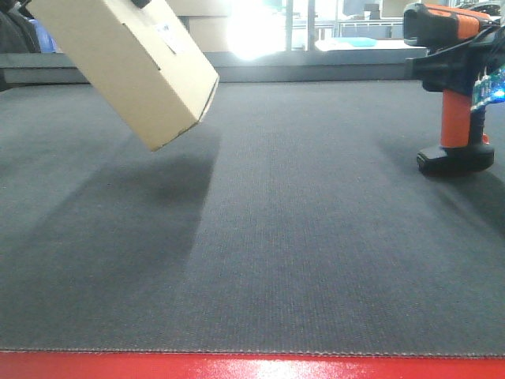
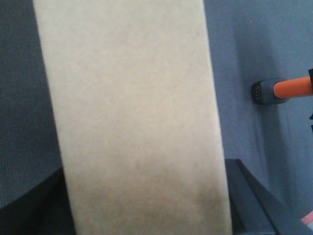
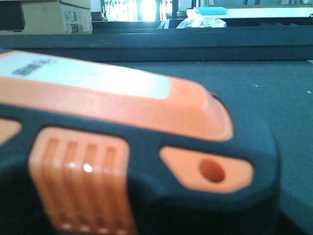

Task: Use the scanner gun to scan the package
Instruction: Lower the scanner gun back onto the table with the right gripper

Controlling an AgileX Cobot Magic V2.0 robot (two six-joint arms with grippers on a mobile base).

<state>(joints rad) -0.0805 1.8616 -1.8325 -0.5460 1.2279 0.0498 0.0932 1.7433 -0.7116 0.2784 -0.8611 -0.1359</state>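
One package (image 1: 130, 67) hangs tilted above the mat (image 1: 300, 237), scanner gun (image 1: 454, 118) upright.

The box (image 1: 130, 63) hung tilted over the left rear of the bench (image 1: 300, 237), clear of it, with one corner lowest. It sat between the fingers (image 2: 252, 196) of my left pincer (image 2: 142, 200), one on either side. Well apart, at the far right, the scanner (image 1: 454, 95) stood upright, head on top and foot down by the bench; whether the foot touched, I could not tell. My right pincer (image 1: 454, 77) was closed about it just under the head. From my left wrist, the scanner's foot lay right of the box. Behind the bench, off to the left, sat a carton (image 3: 46, 17).
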